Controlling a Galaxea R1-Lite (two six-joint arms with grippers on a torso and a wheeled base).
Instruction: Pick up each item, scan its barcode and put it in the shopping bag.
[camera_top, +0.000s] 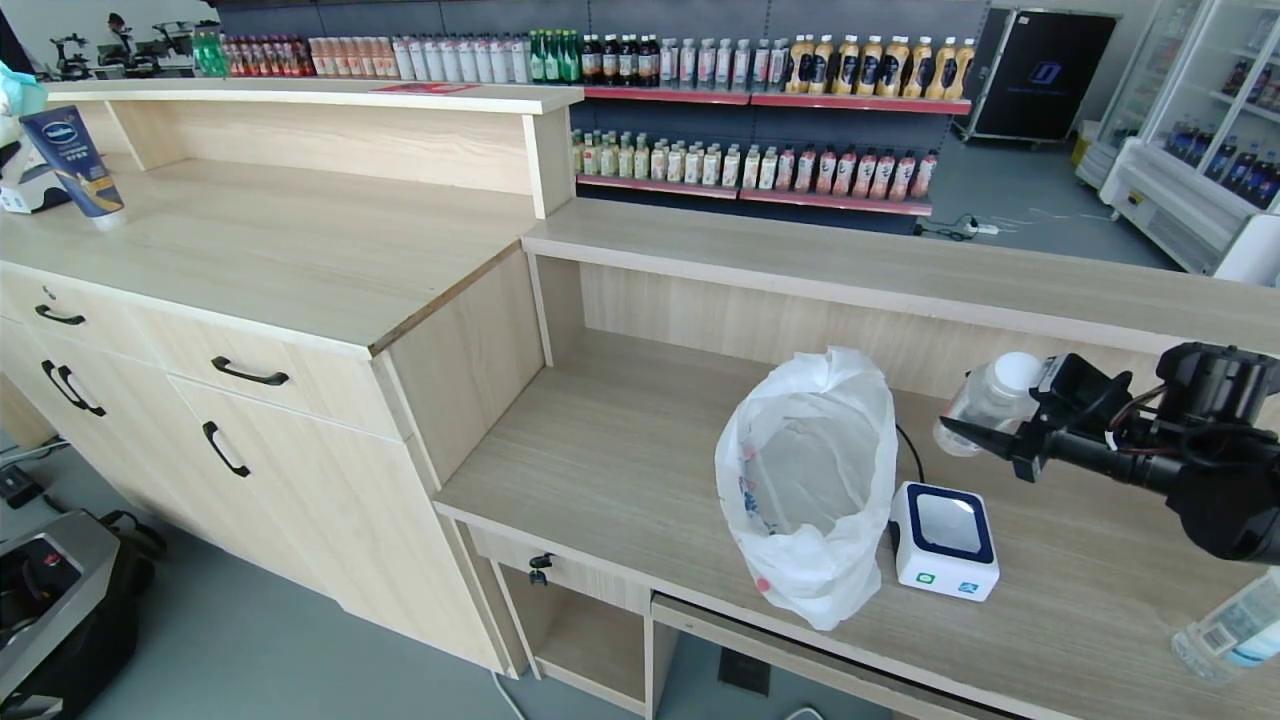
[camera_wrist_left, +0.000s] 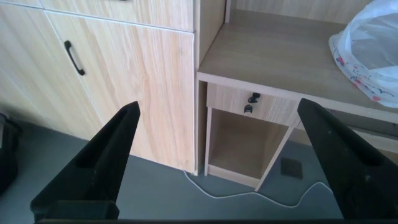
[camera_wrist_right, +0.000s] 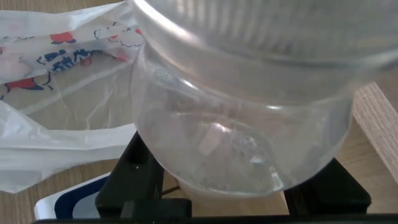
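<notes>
the right pincer (camera_top: 975, 418) squeezes the clear bottle (camera_top: 990, 393), held in the air just right of the shopping bag (camera_top: 810, 480) and near the scanner (camera_top: 945, 538), and the smooth bottle could slip and drop on the surface (camera_top: 620, 440) if the grip is loose.

The bag (camera_top: 805, 480) is looking milky white and see-through, with red and blue print running down its side. The scanner (camera_top: 945, 540) is sporting a white body, a navy frame round a grey window, plus tiny green and blue squares on the front. The bottle (camera_top: 990, 390) is showing clear with a white cap, and the right gripper (camera_top: 980, 420) is looking black. The counter (camera_top: 620, 440) is wearing pale wood grain, the drawer handles (camera_top: 248, 376) are showing black, and the tube (camera_top: 75, 160) is going blue with gold.
</notes>
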